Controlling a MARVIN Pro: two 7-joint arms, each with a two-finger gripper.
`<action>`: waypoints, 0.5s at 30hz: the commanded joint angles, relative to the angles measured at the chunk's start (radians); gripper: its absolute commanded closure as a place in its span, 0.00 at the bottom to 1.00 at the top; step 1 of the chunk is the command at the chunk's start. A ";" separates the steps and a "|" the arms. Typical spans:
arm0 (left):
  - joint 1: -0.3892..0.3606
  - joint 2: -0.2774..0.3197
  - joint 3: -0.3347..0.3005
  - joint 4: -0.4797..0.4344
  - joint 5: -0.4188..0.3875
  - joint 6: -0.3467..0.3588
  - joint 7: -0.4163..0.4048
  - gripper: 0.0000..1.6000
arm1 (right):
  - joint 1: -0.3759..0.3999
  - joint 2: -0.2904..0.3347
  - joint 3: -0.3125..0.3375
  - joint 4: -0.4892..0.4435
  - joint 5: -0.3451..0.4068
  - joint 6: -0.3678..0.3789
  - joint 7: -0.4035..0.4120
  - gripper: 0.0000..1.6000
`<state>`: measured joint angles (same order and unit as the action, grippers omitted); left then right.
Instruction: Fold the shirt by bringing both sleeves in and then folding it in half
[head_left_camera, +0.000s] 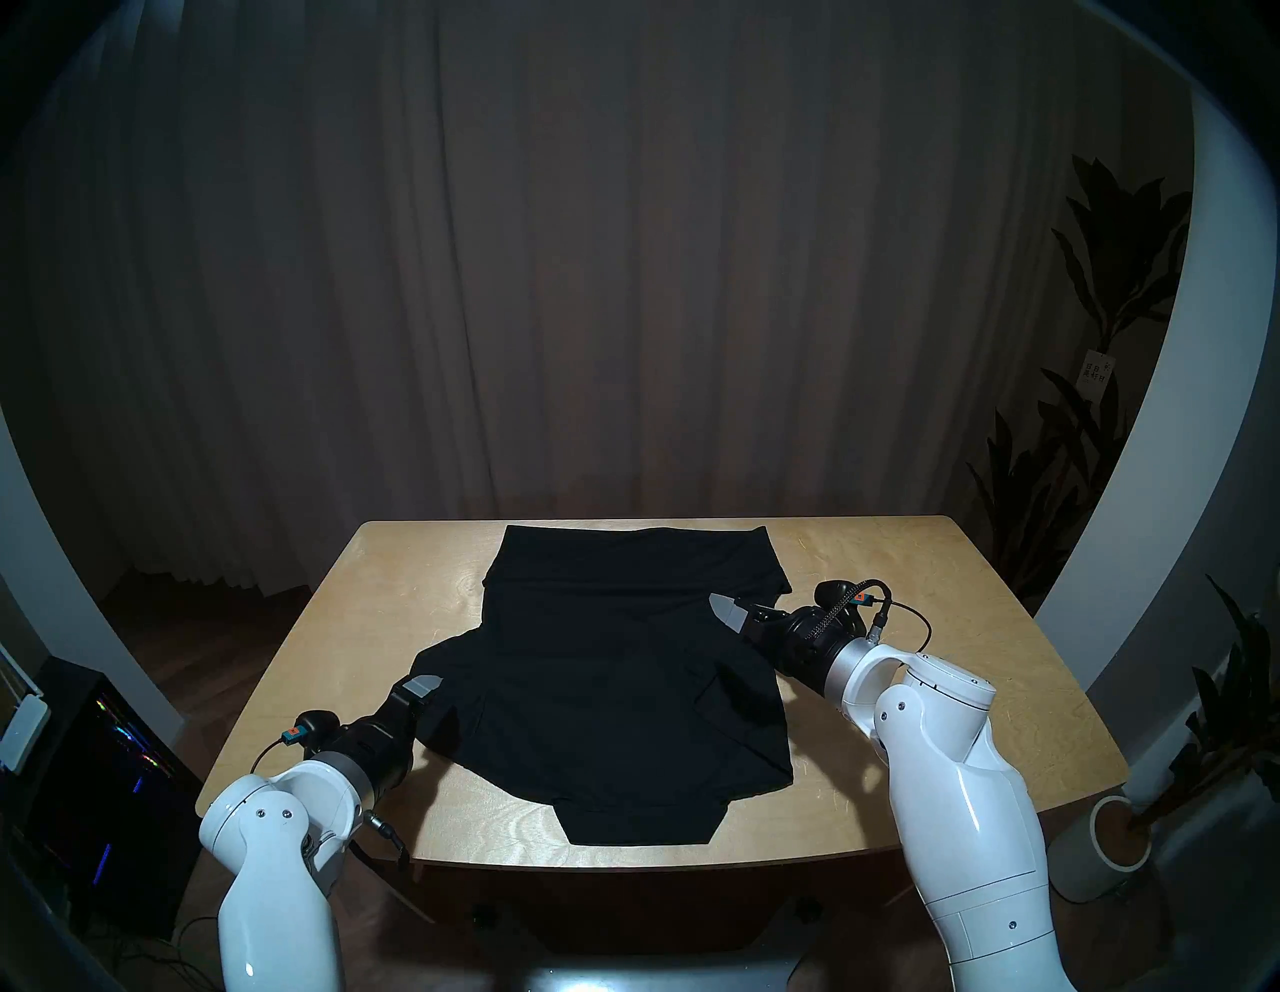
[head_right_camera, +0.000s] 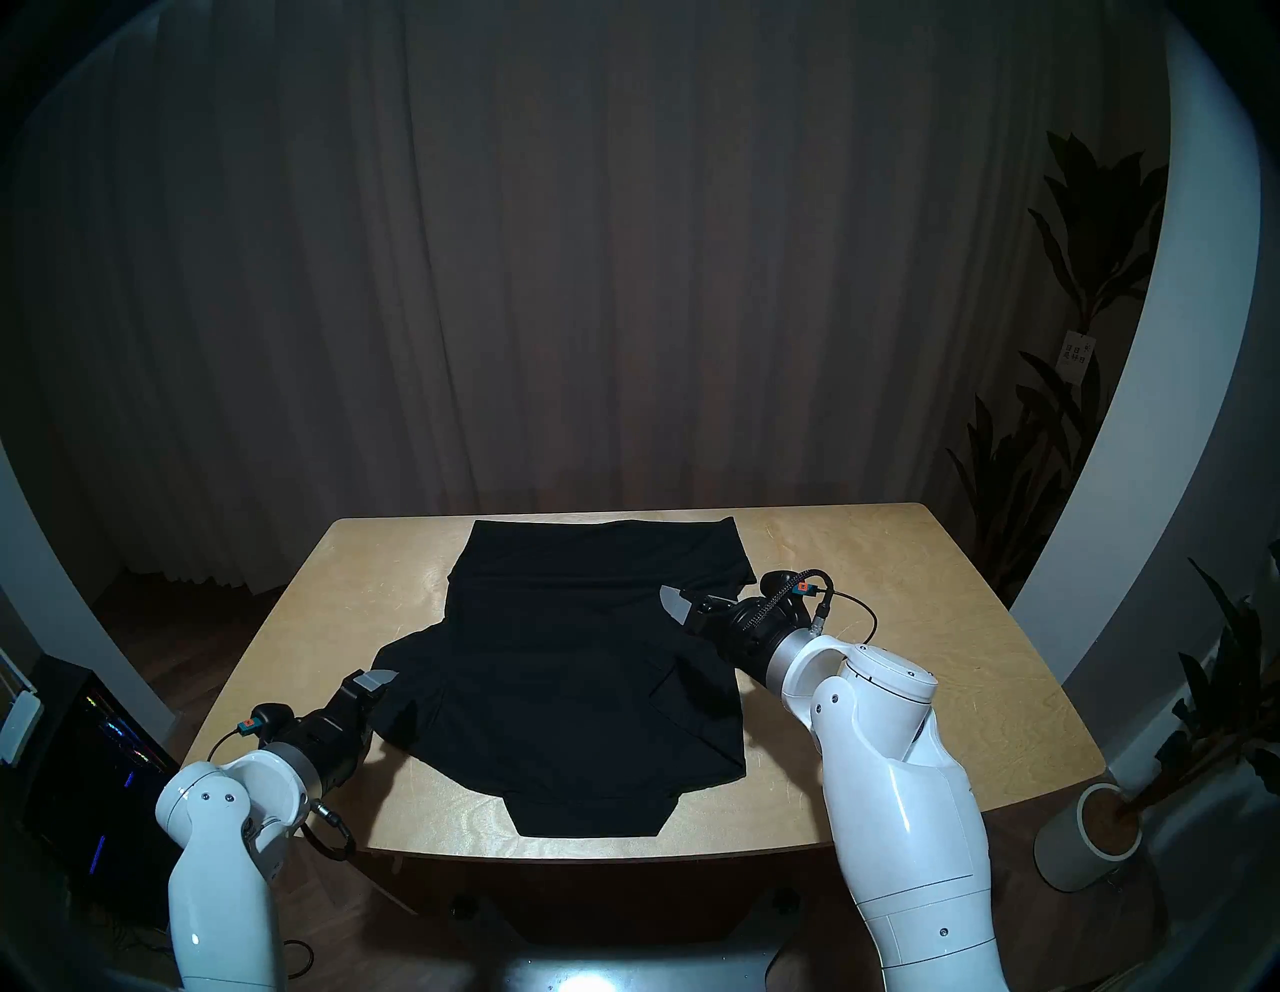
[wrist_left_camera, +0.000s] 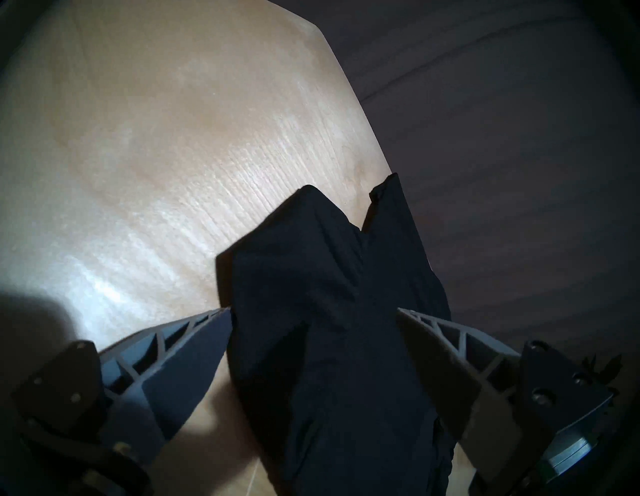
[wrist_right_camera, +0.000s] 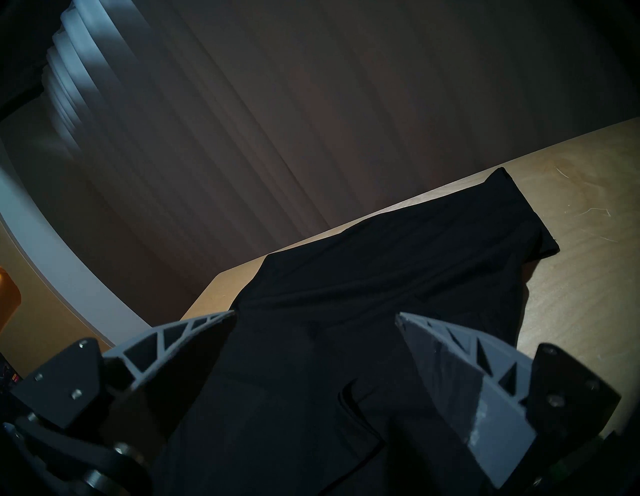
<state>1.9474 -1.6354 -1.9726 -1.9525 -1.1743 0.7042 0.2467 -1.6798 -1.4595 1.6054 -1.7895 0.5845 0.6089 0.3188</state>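
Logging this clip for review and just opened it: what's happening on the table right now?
A two-armed robot is folding a plain black short-sleeved T-shirt spread on a light wooden table. The sleeve on the robot's right already lies folded in over the body. The sleeve on the robot's left still sticks out. The left gripper is open, with that sleeve lying between its fingers. The right gripper is also open over the shirt's right side, holding nothing.

Matt cloth shirt (head_left_camera: 609, 665), glossy wood table (head_left_camera: 970, 623)
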 joint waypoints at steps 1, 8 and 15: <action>-0.060 0.012 0.019 0.024 0.011 0.013 0.051 0.00 | -0.016 -0.021 0.019 -0.026 0.012 -0.021 -0.009 0.00; -0.097 0.019 0.040 0.068 0.048 0.005 0.127 0.00 | -0.023 -0.031 0.032 -0.027 0.026 -0.036 -0.013 0.00; -0.077 0.024 0.012 0.037 0.041 0.033 0.182 0.00 | -0.027 -0.034 0.036 -0.028 0.028 -0.037 -0.016 0.00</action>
<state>1.8545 -1.6132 -1.9349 -1.9113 -1.1378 0.7182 0.3705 -1.7139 -1.4826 1.6410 -1.7927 0.6056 0.5828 0.2984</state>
